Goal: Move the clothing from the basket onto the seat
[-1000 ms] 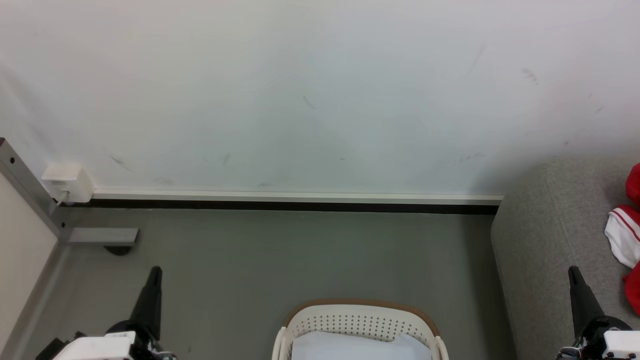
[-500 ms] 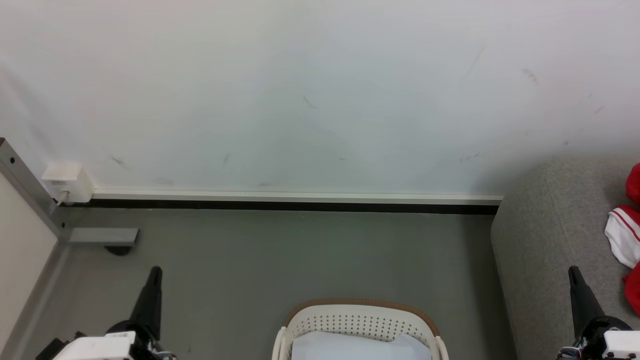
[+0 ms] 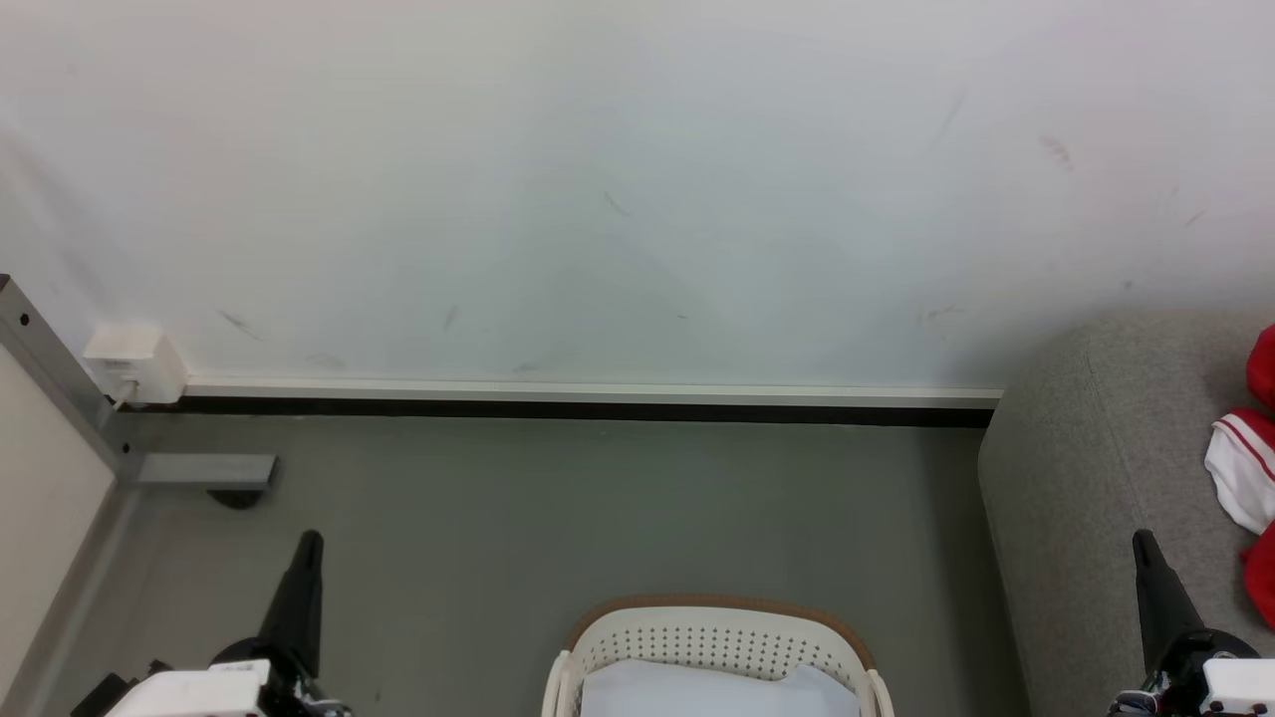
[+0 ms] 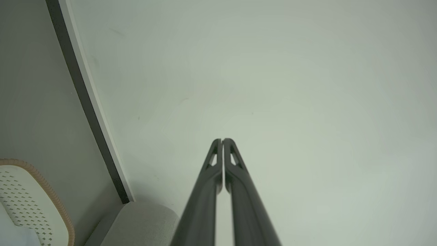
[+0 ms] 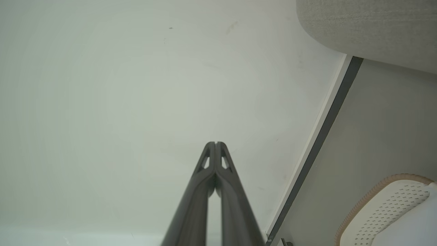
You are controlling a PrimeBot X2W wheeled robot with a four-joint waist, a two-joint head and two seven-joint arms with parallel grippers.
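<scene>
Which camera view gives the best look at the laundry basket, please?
The head view: the basket sits centred at the bottom edge, with its brown rim, perforated wall and a pale sheet inside. Both wrist views catch a corner of its rim and wall.

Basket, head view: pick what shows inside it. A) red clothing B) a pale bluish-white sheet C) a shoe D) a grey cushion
B: a pale bluish-white sheet lies in the basket, while the red and white clothing rests on the seat.
</scene>
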